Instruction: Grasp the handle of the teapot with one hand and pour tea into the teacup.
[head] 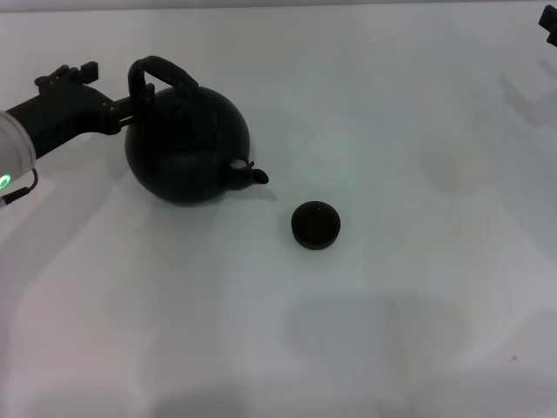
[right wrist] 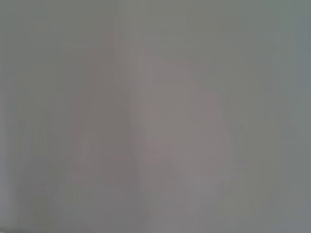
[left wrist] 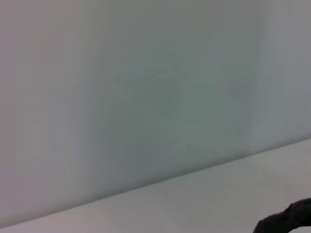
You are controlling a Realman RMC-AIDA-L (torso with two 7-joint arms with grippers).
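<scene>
- Head view: round matte black teapot [head: 186,144] at ten o'clock on white table [head: 392,305], stubby spout toward four o'clock. Left gripper [head: 122,109] at thick black arched handle [head: 159,74]; grip unclear, cannot tell. Tiny dark round teacup [head: 315,225] near spout, apart. Right gripper [head: 549,26] at frame's two o'clock corner.
- Left wrist view: dark sliver only.
- Right wrist view: blank surface.

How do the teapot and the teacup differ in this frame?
The teapot is far larger than the teacup. The teapot is round-bodied with an arched handle and a spout; the teacup is low and handleless. The left gripper is at the teapot's handle, while the teacup stands alone on the table. Both are dark and matte.
</scene>
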